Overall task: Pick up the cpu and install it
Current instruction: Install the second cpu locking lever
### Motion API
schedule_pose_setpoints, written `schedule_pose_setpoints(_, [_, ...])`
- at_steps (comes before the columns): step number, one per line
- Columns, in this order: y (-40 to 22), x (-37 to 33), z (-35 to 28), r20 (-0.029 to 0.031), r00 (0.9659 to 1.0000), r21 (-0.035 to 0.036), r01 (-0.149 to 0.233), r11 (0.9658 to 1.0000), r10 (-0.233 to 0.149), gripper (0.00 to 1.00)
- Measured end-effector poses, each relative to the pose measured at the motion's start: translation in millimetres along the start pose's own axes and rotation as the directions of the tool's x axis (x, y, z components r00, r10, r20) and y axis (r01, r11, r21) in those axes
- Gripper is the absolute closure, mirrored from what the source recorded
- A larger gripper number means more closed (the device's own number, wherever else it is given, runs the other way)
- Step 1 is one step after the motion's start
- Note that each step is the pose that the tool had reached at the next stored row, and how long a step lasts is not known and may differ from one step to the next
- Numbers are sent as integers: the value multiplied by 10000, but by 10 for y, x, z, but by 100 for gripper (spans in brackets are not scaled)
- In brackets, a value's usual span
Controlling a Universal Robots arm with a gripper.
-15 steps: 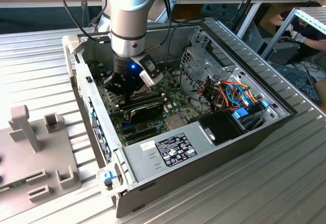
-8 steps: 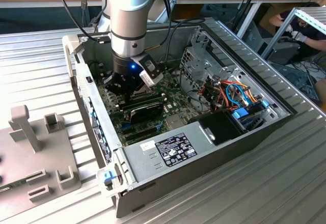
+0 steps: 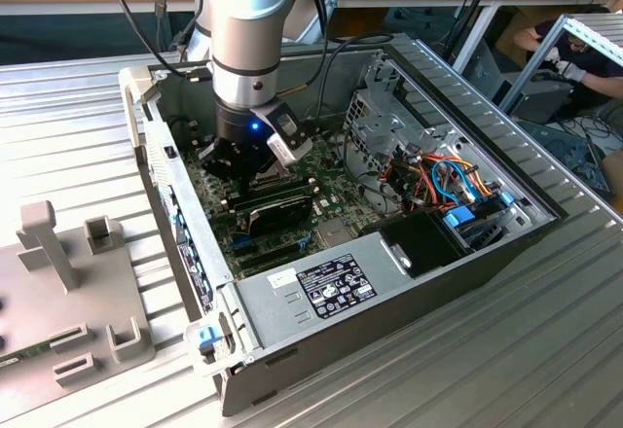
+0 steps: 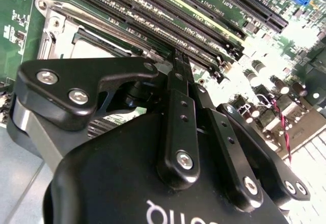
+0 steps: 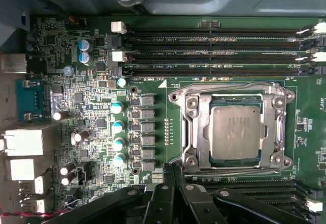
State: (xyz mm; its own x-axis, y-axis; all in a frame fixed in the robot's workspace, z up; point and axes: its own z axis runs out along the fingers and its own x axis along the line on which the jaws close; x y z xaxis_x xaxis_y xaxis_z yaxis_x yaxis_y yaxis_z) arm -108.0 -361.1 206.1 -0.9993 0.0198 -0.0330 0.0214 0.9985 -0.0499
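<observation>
Exterior view first: a ribbed metal bench [image 3: 88, 126] carries an open computer case [image 3: 487, 253], with the arm [image 3: 248, 29] reaching down into it from twelve o'clock. Inside the case lies a green motherboard [image 3: 292, 233]; a grey power supply [image 3: 321, 287] sits at its six o'clock, and a bundle of orange and blue cables [image 3: 443, 180] lies at three o'clock. A grey fixture block [image 3: 68, 292] stands on the bench at nine o'clock of the case.

The tool [image 3: 238, 170] hangs low over the board, and in the first wrist view its two dark fingers [image 5: 162, 198] stand pressed together with nothing between them, tips hovering just off the socket frame's edge. The shiny socket frame [image 5: 196, 127] lies flat on the board beside the long memory slots [image 5: 214, 51]. The cpu [image 5: 236, 131] sits inside that frame, flat, its dull silvery top facing up.
</observation>
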Motion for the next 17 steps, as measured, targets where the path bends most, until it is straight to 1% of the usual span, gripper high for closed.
schedule_pose_setpoints(3, [-1,-1,-27,-1,10000,1,0,10000,0,89])
schedule_pose_setpoints(5, [-5,-3,-101,-1,10000,3,1,10000,-1,89])
schedule_pose_setpoints(6, [-6,-4,-125,-1,10000,5,0,10000,0,89])
schedule_pose_setpoints(7, [-7,-5,-136,0,10000,4,1,10000,-1,89])
schedule_pose_setpoints(13, [-7,-12,-144,-1,10000,6,1,10000,-1,89])
schedule_pose_setpoints(17, [-5,-97,-140,0,10000,4,1,10000,-1,89])
